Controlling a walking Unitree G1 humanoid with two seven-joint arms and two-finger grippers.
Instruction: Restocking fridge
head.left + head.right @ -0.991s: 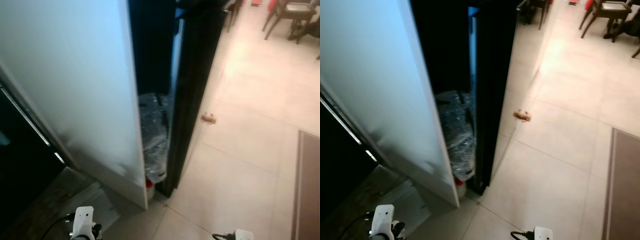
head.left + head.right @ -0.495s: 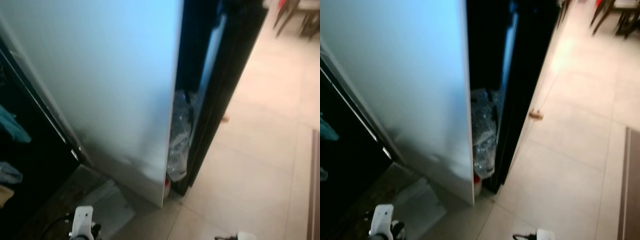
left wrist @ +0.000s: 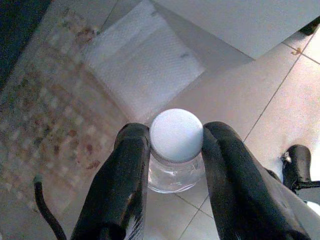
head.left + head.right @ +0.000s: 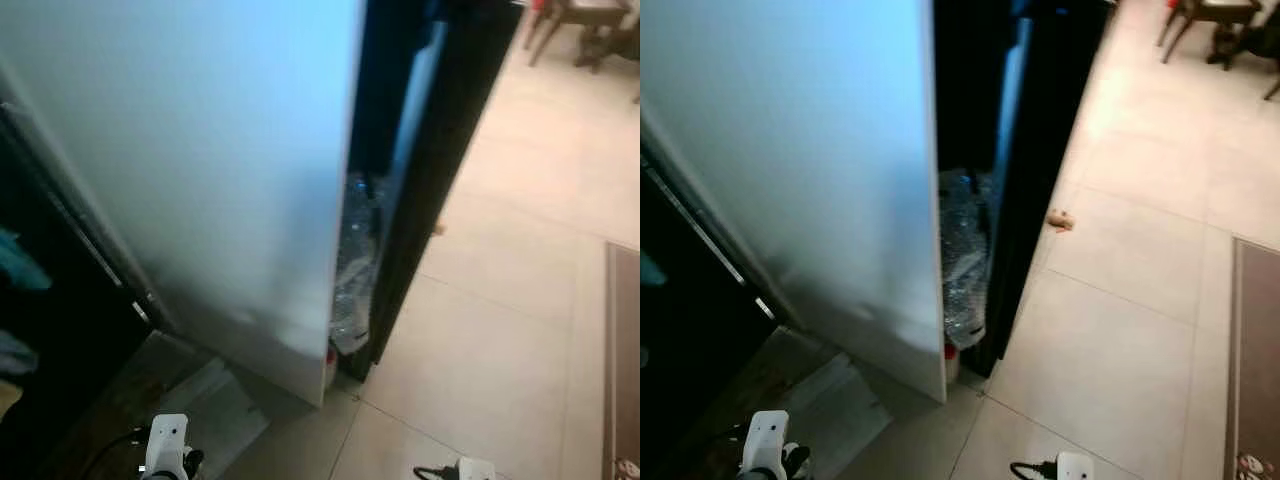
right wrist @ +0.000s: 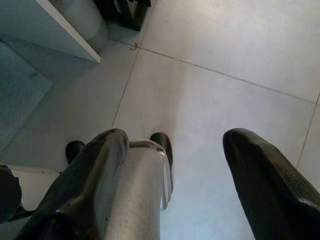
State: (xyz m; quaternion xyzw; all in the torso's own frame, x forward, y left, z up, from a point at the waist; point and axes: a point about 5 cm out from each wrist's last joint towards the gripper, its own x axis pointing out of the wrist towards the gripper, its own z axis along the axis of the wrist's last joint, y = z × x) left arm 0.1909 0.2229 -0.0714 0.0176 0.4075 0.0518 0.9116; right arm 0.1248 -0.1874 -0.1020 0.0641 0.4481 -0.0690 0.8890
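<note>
Left gripper (image 3: 175, 145): jaws clamped on the neck of a clear white-capped bottle (image 3: 176, 137), held above the tiled floor (image 4: 500, 330) beside the open white fridge door (image 4: 200, 160). Right gripper (image 5: 175, 165): jaws spread wide, holding nothing, over the floor near the door's lower corner.

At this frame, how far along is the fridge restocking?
Done: the white fridge door stands open, with a plastic-wrapped pack at its foot, so access is ready. In hand: the left hand is shut on a clear bottle with a white cap, held low over the floor. The right hand is open with nothing between its fingers. Left: carrying the bottle in and shelving it.
</note>
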